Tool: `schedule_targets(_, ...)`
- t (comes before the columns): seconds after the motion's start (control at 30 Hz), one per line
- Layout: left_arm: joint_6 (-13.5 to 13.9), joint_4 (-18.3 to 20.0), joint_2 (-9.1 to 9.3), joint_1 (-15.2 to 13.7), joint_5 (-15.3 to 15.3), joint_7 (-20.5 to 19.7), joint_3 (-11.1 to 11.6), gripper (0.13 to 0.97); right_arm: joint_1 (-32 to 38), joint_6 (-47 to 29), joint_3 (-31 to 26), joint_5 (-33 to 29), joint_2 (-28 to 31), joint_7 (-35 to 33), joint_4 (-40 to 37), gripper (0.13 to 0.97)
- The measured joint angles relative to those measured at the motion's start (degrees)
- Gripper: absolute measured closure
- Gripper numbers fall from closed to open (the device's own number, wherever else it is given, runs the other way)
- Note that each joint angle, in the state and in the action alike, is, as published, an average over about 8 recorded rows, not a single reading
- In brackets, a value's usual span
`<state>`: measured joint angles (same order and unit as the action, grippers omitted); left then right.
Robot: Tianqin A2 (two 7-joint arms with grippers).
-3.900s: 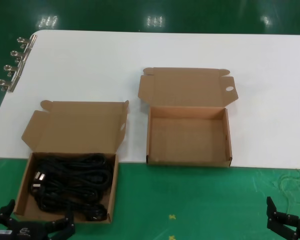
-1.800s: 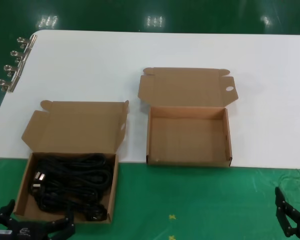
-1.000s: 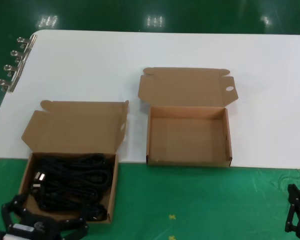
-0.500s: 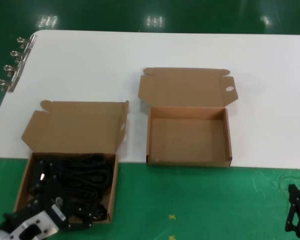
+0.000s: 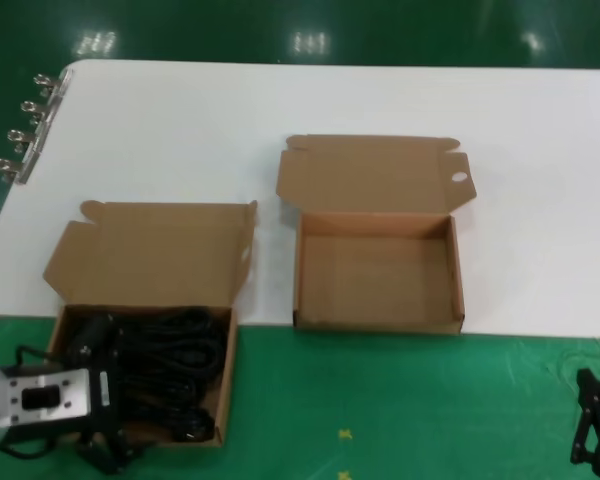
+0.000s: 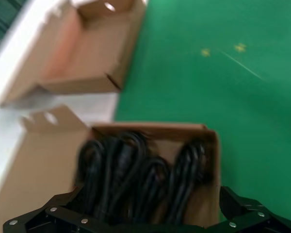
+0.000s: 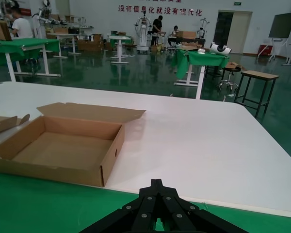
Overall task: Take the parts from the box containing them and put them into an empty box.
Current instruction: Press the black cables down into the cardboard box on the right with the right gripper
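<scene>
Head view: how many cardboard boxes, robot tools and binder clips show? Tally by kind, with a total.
Cardboard boxes: 2 (box with cords, empty box)
Robot tools: 2 (left tool, right tool)
Binder clips at the table's edge: 4
Total: 8

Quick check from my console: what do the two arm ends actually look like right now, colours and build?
The left gripper has black linkage fingers with silver rivets, mounted on a silver-grey metal wrist plate with a dark rectangular cutout; a thin black cable loops beside it. The right gripper is all black, with jointed link fingers and small screws, seen at the frame's lower right corner.
</scene>
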<state>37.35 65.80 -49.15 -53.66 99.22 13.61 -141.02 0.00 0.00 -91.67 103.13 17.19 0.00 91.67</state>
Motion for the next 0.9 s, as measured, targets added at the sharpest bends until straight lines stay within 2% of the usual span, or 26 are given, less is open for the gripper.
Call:
schedule_targets(0.07, 4.63, -4.35, 1.26, -4.06, -0.37, 0.25, -1.69, 0.132, 0.0, 0.0, 0.0, 0.0, 0.0, 0.0, 0.0, 0.949)
schedule_targets(0.13, 9.06, -9.11, 3.15, -7.68, -1.11, 0.86, -2.3, 0.132, 0.0, 0.0, 0.0, 0.0, 0.0, 0.0, 0.0, 0.949)
schedule_targets(0.27, 15.85, -18.81, 7.9, -13.45, -3.67, 2.96, -1.12, 0.132, 0.0, 0.0, 0.0, 0.0, 0.0, 0.0, 0.0, 0.949)
schedule_targets(0.4, 20.21, -29.49, 13.21, -18.6, -6.58, 6.73, 0.66, 0.132, 0.0, 0.0, 0.0, 0.0, 0.0, 0.0, 0.0, 0.949)
schedule_targets(0.5, 21.7, -36.59, 16.6, -21.58, -8.35, 10.07, 1.78, 0.132, 0.0, 0.0, 0.0, 0.0, 0.0, 0.0, 0.0, 0.949)
schedule_targets(0.6, 22.08, -43.42, 19.7, -24.17, -9.97, 14.08, 2.73, 0.132, 0.0, 0.0, 0.0, 0.0, 0.0, 0.0, 0.0, 0.949)
schedule_targets(0.77, 21.28, -54.29, 24.48, -27.88, -12.28, 21.81, 4.65, 0.135, 0.0, 0.0, 0.0, 0.0, 0.0, 0.0, 0.0, 0.949)
schedule_targets(0.9, 20.2, -59.97, 27.0, -29.61, -13.52, 26.76, 6.56, 0.136, 0.0, 0.0, 0.0, 0.0, 0.0, 0.0, 0.0, 0.949)
